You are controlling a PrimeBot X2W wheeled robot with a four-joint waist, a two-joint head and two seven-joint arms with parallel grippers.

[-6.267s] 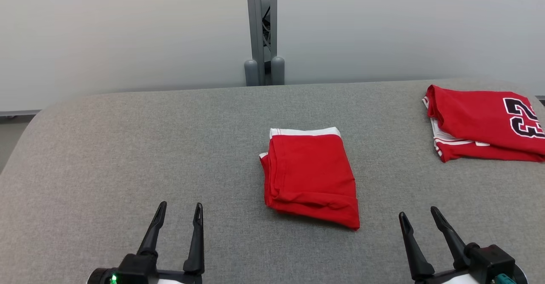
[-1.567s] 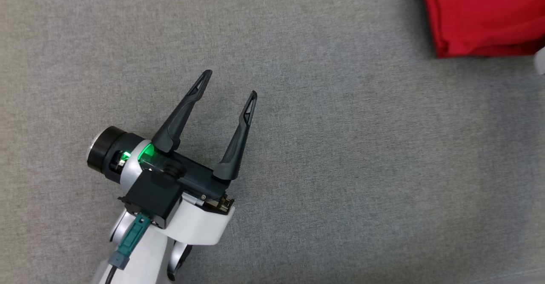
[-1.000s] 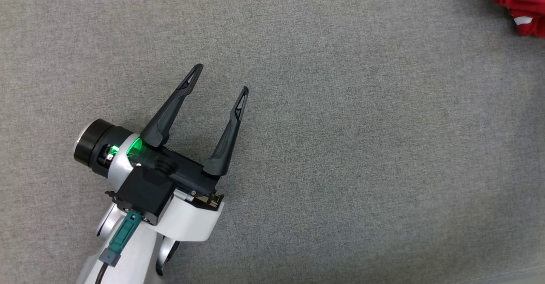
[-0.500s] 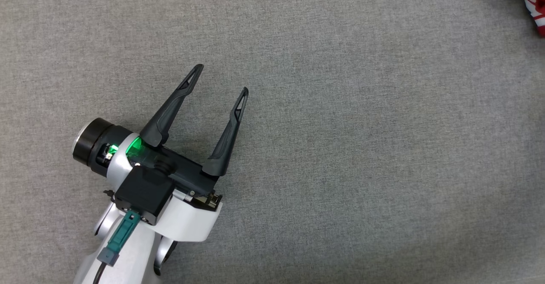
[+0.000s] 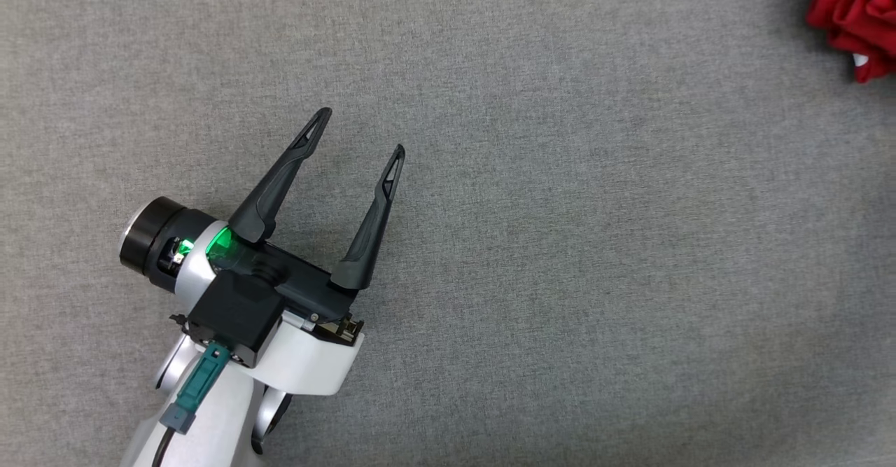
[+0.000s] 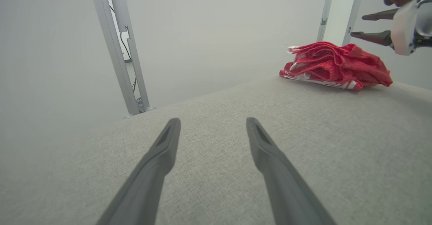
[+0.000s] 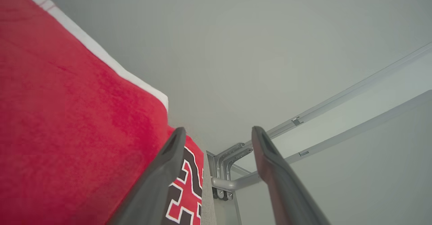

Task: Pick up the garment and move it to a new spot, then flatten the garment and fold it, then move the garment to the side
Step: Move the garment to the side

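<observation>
The garment is red with white trim and lies folded on top of another folded red jersey at the side of the grey worktop. In the head view it sits in the far 2 o'clock corner, partly cut off by the edge. Nothing holds it.

In the left wrist view the right gripper hangs in the air at about 1 o'clock of the garment, near it but apart. Its fingers are spread and point toward 9 o'clock with nothing between them. Its own wrist view shows the same spread fingers, red cloth with a white edge close by at 9 o'clock, and a numbered jersey beyond. That near cloth is the folded garment.

The left gripper sits low over bare worktop at 8 o'clock of the head view, well apart from the garment. Its forearm comes up from 7 o'clock, and its empty fingers are wide apart and aimed at 1 o'clock.

I judge the moving step to be at its end, since the folded garment lies free. Flattening and folding are done, and both arms only have to draw back next. Neither needs to grip the garment again, and the left arm can stay on its own side.
</observation>
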